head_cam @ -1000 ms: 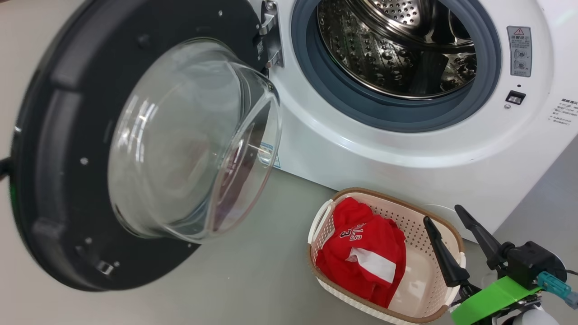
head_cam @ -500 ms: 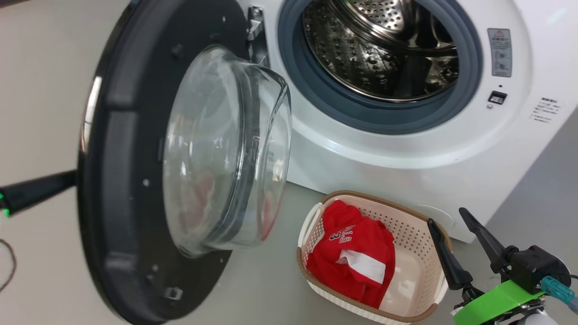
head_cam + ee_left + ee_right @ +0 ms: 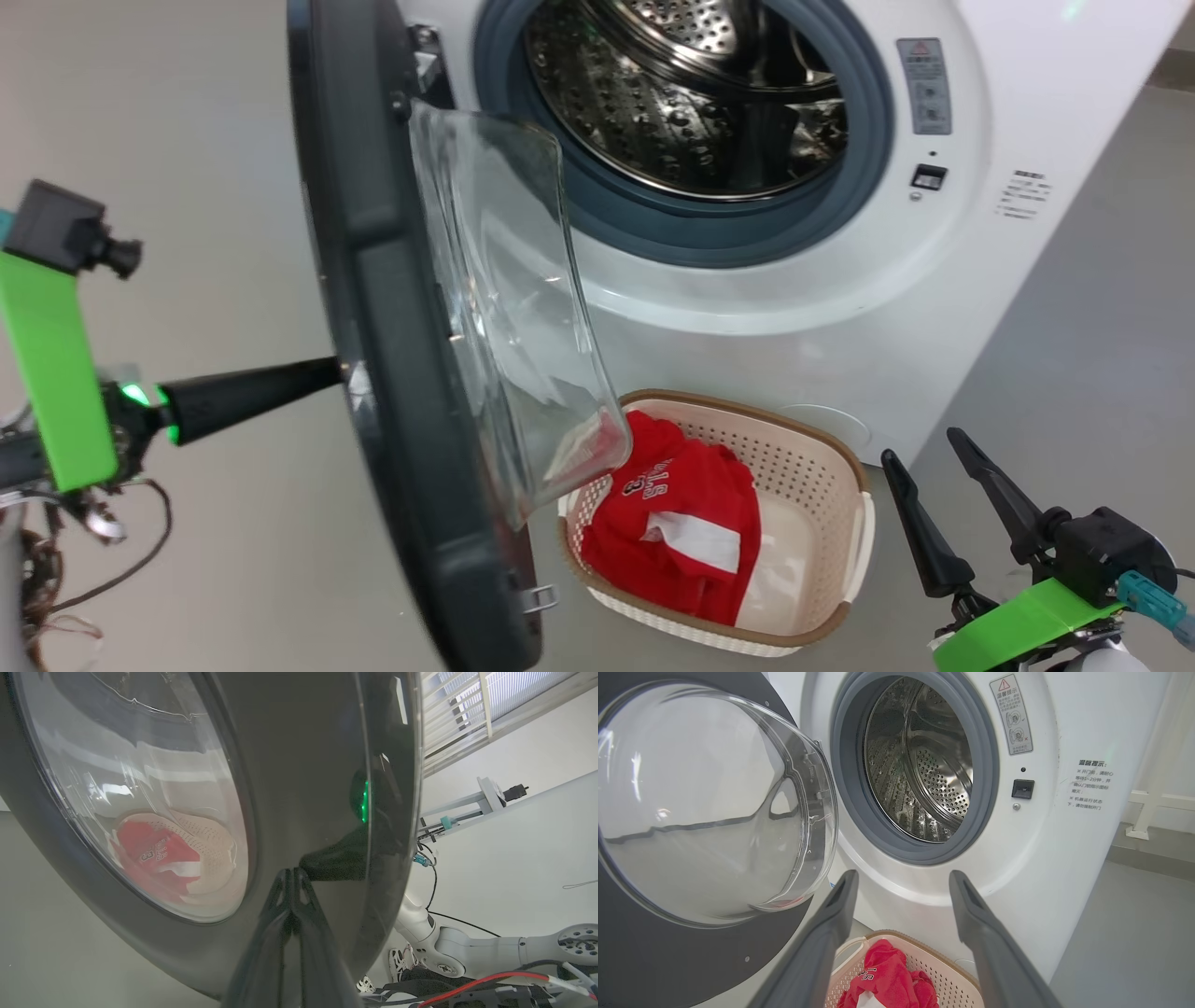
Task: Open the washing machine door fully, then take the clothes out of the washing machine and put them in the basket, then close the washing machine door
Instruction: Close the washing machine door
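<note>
The washing machine (image 3: 822,308) stands open, and its steel drum (image 3: 681,93) holds no fabric that I can see. The washing machine door (image 3: 392,373) stands about half open, edge-on to my head view, its glass bowl (image 3: 504,308) facing the machine. My left gripper (image 3: 334,371) is shut, with its tips (image 3: 292,871) pressed against the door's outer black rim (image 3: 303,765). The red clothes (image 3: 672,523) lie in the basket (image 3: 822,448) on the floor before the machine. My right gripper (image 3: 920,446) hovers open just right of the basket with nothing in it, and its wrist view looks at the drum (image 3: 924,765).
Grey floor (image 3: 1074,355) runs right of the machine. Loose cables (image 3: 93,560) hang by my left arm. A white robot arm segment (image 3: 467,947) and cables lie beyond the door's edge. A white rail (image 3: 1157,807) stands at the far right.
The door has swung from wide open towards the machine with my shut left gripper against its outer face. The head view has shifted too. My right gripper has stayed open beside the basket.
</note>
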Controlling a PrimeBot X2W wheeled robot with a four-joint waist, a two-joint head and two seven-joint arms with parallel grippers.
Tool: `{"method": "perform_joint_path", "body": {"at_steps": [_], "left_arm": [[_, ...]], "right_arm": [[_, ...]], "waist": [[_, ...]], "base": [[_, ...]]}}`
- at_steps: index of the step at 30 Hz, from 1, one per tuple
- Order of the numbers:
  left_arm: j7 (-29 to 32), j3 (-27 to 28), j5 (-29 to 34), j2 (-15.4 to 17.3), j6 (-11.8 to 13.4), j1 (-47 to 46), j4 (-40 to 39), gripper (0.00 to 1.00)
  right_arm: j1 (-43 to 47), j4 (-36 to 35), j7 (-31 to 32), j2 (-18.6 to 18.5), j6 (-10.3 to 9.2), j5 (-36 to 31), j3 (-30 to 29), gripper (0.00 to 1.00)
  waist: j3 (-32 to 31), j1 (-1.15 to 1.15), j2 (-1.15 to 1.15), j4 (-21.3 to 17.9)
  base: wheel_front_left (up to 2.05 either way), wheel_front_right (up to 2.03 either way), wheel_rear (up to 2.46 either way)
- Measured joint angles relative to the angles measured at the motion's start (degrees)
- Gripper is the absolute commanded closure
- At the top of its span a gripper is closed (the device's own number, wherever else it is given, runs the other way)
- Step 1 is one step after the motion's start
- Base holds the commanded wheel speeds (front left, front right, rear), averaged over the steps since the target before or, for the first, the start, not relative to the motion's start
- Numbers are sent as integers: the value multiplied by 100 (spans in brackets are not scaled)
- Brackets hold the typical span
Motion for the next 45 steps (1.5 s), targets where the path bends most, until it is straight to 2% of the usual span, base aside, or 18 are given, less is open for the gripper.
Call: {"method": "perform_joint_path", "body": {"at_steps": [8,12,22,37,45], "left_arm": [[-401,-416,169,-288,0,-5,-159,100],[-809,-622,241,-499,0,-53,-147,100],[-1633,-880,421,-676,-1,-546,112,100],[-2725,-1282,422,-558,-1,-1278,726,100],[-3196,-1438,421,-226,-5,-1619,1139,100]], "right_arm": [[-1,-7,0,27,0,0,-55,0],[-2,-32,0,40,0,-1,-89,0],[-45,-65,0,74,0,-8,-121,0],[-305,-107,0,209,0,-16,-159,0],[-510,-133,0,316,0,-25,-227,0]], "waist": [[40,0,0,-425],[90,0,0,-674],[304,0,0,-1072],[687,0,0,-1793],[921,0,0,-2212]], "base": [[0,0,0],[0,0,0],[0,0,0],[0,0,0],[0,0,0]]}}
